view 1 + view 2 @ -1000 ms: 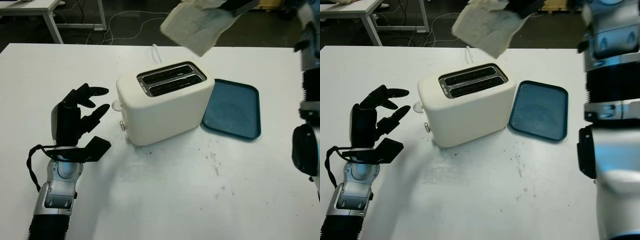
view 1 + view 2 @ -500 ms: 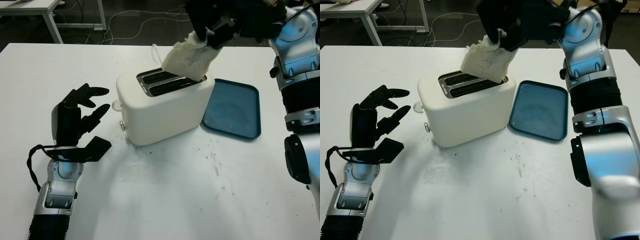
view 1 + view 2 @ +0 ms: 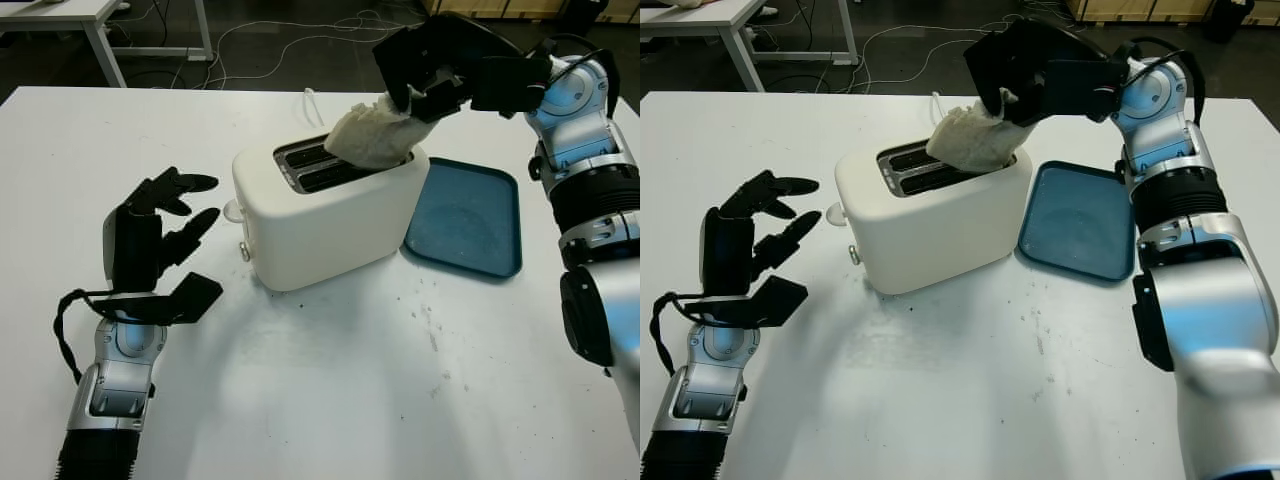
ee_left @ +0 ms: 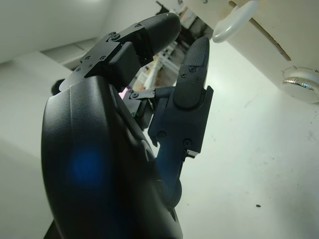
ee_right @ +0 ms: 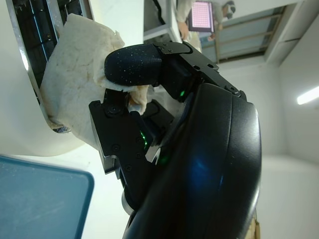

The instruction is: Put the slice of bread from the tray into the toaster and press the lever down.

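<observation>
White table, cables on floor behind | right hand point(image 3: 432, 72) grips bread point(image 3: 368, 137), tilted, lower edge entering toaster point(image 3: 325, 213) slot at tray-side end | left hand point(image 3: 150, 235) open beside lever point(image 4: 234, 20) | tray point(image 3: 470, 215) bare

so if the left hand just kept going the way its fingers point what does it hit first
Probably the toaster: the open left hand points at its lever end, close to the lever, though depth is uncertain.

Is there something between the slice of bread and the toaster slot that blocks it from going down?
Nothing visible blocks it. The right hand holds the slice of bread, whose lower edge is already at a slot of the toaster. The left hand is open beside the toaster.
</observation>
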Action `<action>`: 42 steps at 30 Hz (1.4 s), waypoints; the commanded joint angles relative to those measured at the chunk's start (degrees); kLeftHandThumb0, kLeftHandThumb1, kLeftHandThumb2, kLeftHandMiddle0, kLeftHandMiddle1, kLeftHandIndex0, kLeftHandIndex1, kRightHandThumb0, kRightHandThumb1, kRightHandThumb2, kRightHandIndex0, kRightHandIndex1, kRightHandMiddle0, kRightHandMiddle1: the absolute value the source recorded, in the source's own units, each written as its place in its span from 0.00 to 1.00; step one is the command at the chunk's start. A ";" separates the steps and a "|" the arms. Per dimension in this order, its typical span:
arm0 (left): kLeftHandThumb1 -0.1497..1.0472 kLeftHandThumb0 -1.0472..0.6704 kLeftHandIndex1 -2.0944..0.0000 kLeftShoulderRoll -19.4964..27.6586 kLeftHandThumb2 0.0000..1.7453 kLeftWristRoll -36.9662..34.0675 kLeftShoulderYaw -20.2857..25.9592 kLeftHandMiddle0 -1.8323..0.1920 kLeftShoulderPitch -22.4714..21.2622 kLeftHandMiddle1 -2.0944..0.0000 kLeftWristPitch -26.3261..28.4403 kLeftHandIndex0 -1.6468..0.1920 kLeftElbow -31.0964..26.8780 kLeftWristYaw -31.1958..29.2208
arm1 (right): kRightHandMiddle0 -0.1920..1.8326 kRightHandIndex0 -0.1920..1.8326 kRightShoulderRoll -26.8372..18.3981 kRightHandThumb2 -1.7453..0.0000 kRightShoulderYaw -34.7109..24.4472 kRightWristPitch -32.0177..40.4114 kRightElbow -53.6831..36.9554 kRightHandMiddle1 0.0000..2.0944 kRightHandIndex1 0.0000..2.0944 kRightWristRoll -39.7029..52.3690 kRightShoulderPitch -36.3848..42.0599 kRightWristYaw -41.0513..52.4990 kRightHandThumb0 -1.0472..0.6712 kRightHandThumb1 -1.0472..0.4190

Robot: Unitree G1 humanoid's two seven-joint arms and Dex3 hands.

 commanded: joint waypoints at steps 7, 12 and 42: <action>0.89 0.41 0.66 -0.17 0.07 0.12 -0.14 0.66 0.31 0.27 0.30 0.51 -0.61 0.36 | 0.50 0.63 1.11 0.70 0.19 1.29 -2.96 0.83 0.83 0.48 -0.52 2.39 0.31 0.09; 0.89 0.42 0.67 -0.17 0.07 0.08 -0.09 0.66 0.43 0.26 0.55 0.52 -0.81 0.21 | 0.50 0.63 1.32 0.70 -1.02 0.96 -2.90 0.83 0.83 1.76 -1.52 3.62 0.31 0.09; 0.89 0.42 0.67 -0.19 0.07 0.08 -0.25 0.65 0.73 0.29 -0.14 0.51 -0.42 1.24 | 0.54 0.66 2.41 0.69 1.30 1.74 -5.40 0.83 0.83 0.26 0.36 5.99 0.35 0.09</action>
